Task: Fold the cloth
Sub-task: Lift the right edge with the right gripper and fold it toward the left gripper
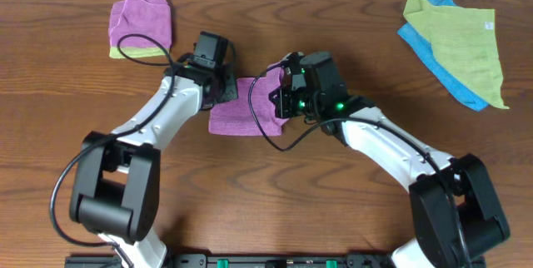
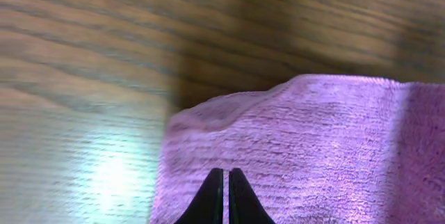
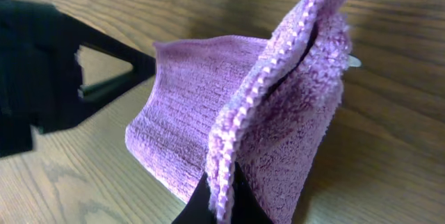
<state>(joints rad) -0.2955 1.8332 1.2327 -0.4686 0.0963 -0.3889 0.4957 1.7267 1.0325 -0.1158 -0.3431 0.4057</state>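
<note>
Right hand [image 3: 221, 197] pinches upturned cloth [image 3: 188, 99] edge; left hand [image 2: 226, 190] closed alongside; green cloth [image 1: 462, 39] apart.

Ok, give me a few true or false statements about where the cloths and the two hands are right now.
1. The right hand pinches an edge of the cloth and holds it up off the table. True.
2. The left hand is parked well away from the cloth. False: its fingertips are over the cloth near a corner.
3. At the far right, a yellow-green cloth lies on a blue cloth. True.
4. The purple wad at the far left sits on bare wood. False: it rests on a second yellow-green cloth.
</note>
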